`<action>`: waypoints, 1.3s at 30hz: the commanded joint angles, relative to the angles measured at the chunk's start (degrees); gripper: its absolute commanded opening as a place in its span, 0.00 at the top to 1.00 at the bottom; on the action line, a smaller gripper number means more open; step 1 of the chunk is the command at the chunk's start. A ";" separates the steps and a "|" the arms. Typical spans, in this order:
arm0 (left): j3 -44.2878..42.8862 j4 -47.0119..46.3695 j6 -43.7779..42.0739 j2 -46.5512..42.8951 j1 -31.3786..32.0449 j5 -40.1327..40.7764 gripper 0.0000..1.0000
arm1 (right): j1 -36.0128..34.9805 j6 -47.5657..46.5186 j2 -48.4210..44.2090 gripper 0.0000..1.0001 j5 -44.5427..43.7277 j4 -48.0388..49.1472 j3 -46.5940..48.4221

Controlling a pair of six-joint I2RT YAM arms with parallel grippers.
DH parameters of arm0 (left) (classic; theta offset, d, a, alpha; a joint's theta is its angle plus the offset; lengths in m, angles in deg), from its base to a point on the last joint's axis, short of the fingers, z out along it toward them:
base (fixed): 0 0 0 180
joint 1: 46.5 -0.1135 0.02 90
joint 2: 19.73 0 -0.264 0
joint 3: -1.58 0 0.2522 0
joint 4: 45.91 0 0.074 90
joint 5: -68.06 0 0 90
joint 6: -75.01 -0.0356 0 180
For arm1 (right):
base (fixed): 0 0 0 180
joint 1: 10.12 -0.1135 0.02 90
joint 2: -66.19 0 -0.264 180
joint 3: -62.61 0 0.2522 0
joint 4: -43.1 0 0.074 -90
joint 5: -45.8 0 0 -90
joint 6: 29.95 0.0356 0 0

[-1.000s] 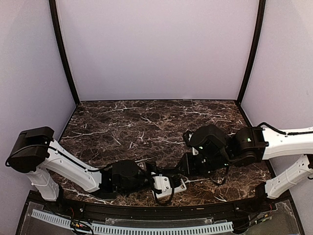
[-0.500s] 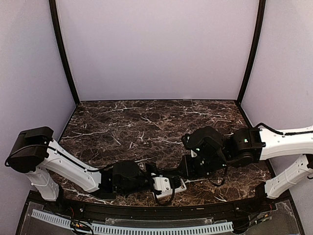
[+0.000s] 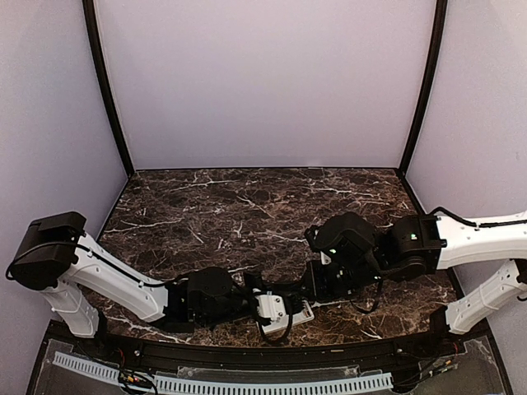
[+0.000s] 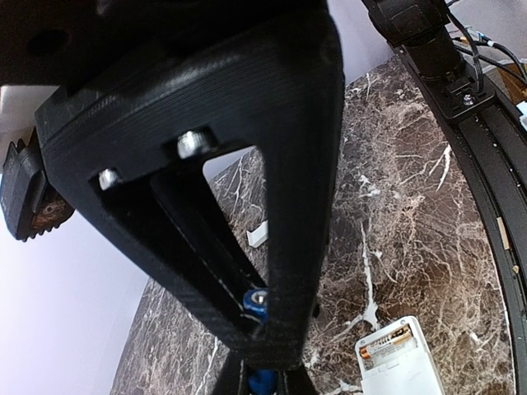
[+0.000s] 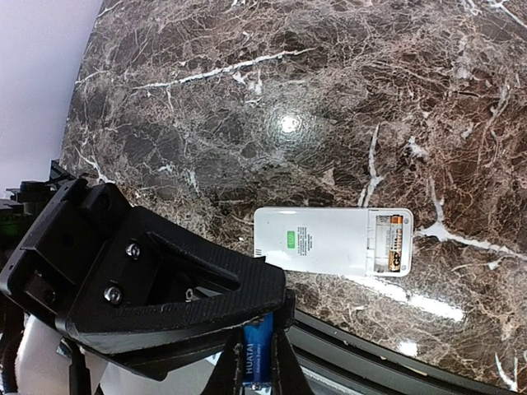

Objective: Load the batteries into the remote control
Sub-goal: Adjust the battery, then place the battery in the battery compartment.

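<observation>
Remote control lies face down on the marble table near its front edge. Its battery bay is open, with one orange-and-black cell seated inside. Right gripper is closed on a blue battery, held upright between the fingertips near the remote. Left gripper is closed, with a blue cylinder pinched between its tips, apparently the same battery, close beside the remote.

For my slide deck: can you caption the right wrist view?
Right gripper pinching a blue battery near the remote control, one cell already seated.
</observation>
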 commanded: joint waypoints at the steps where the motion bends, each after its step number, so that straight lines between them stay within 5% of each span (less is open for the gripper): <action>1: 0.95 -0.77 1.95 -2.79 -0.56 -0.63 1.00 | -0.21 -0.66 -0.72 1.00 -0.38 -0.68 -1.02; 2: 1.05 -0.04 2.18 -2.75 -0.60 -0.82 0.98 | -0.23 -0.60 -0.65 1.00 -0.41 -0.78 -1.22; 4: 1.19 2.05 3.44 -2.98 -0.69 -1.54 0.66 | -0.26 -0.27 -0.55 1.00 -0.59 -0.80 -2.06; 6: 1.36 4.47 5.28 -3.52 -0.73 -2.22 0.46 | -0.18 0.19 -0.34 1.00 -0.89 -0.71 -2.88; 12: 0.83 20.20 15.37 -7.76 -1.09 -6.48 0.19 | 0.95 0.50 2.02 1.00 -1.58 -1.36 -3.95; 19: -1.47 43.68 32.23 -8.99 -1.87 -15.48 0.09 | 1.65 0.22 7.38 1.00 -2.58 -1.30 -4.58; 39: -0.78 40.80 40.09 1.87 -5.04 -13.30 0.12 | 3.10 0.21 16.86 1.00 -0.29 3.28 -6.97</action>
